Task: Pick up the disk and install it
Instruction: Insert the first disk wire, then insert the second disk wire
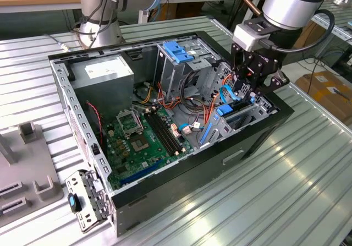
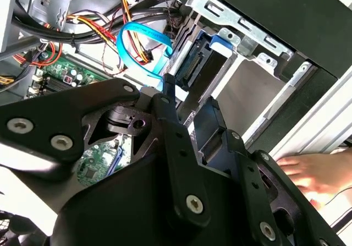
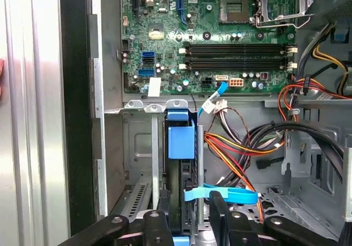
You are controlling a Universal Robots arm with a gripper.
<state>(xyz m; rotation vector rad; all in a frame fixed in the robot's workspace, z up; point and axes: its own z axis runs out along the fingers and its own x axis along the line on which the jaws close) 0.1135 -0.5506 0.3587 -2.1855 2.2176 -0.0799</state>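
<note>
Disk (image 3: 181, 141) upright in bay, claw (image 3: 187, 216) part open just above it; blue cable (image 3: 223, 193), wire bundles crowd alongside.

Matt black metal gripper (image 1: 248, 80), glossy blue plastic rails on the disk (image 3: 181, 141), dull grey sheet-metal computer case (image 1: 71, 105), green glossy circuit board (image 1: 144, 141), ribbed shiny metal table (image 1: 286, 185)

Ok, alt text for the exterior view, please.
A robot arm's gripper reaches into an open computer case at the exterior view's right, over a drive bay where the blue-railed disk stands on edge. The green motherboard lies exposed alongside.
</note>
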